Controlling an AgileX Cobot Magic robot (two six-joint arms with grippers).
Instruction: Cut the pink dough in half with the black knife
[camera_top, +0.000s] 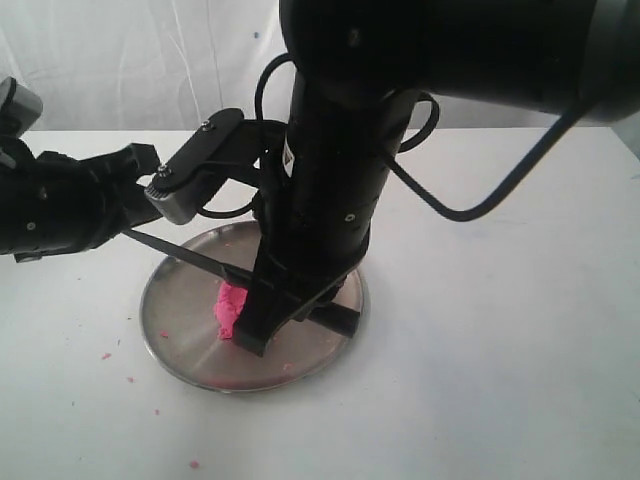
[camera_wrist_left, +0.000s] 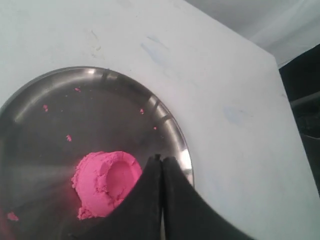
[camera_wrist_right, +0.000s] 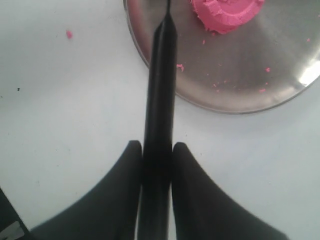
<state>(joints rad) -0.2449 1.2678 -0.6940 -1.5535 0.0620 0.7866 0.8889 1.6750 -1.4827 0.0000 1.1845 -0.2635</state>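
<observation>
The pink dough (camera_top: 230, 308) (camera_wrist_left: 105, 182) (camera_wrist_right: 227, 12) is one lump with a dented top, lying on the steel plate (camera_top: 180, 320) (camera_wrist_left: 60, 100) (camera_wrist_right: 260, 75). In the middle of the exterior view, my right gripper (camera_top: 130, 225) (camera_wrist_right: 157, 147) is shut on the handle of the black knife (camera_top: 190, 258) (camera_wrist_right: 160, 90). The blade slants over the plate past the dough, and its tip is close to the other arm. My left gripper (camera_top: 252, 345) (camera_wrist_left: 161, 159) is at the left of that view. It is shut, well above the table.
Tiny pink crumbs lie on the white table (camera_top: 105, 355) (camera_wrist_right: 68, 34) and on the plate (camera_wrist_left: 68, 138). The central arm and its cable (camera_top: 470, 205) block much of the plate in the exterior view. A white backdrop stands behind.
</observation>
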